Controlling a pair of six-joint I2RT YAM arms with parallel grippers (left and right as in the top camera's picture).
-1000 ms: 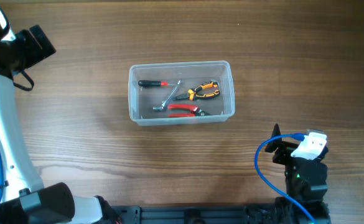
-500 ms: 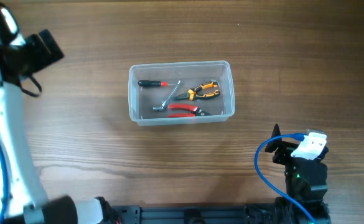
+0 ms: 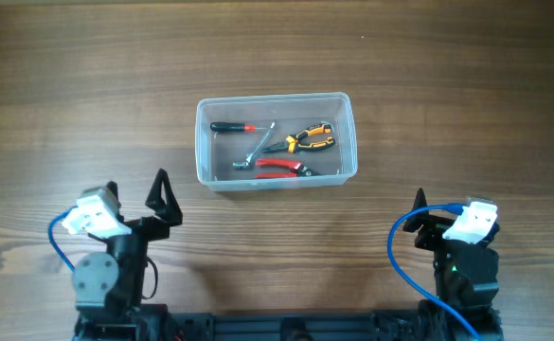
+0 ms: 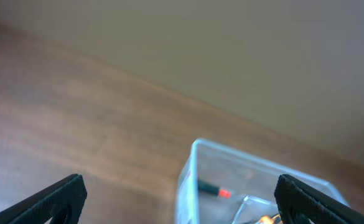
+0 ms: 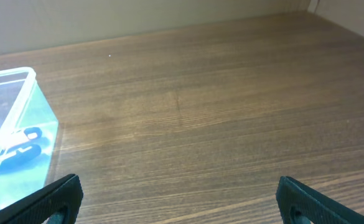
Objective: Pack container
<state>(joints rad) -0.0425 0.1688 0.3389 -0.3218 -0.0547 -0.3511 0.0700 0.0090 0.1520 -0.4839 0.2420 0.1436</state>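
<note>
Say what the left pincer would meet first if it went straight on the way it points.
Probably nothing on the table; it points above the container, its left end centred ahead of the left pincer in the wrist view; it might narrowly miss.

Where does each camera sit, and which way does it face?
Overhead: above the table, looking straight down on the container; left gripper and right gripper show at the bottom edge.
Left wrist: low, facing the container's corner; own open fingertips at the bottom corners.
Right wrist: low, facing the tabletop, container at left; own open fingertips below.
Shared: all three see the container.
</note>
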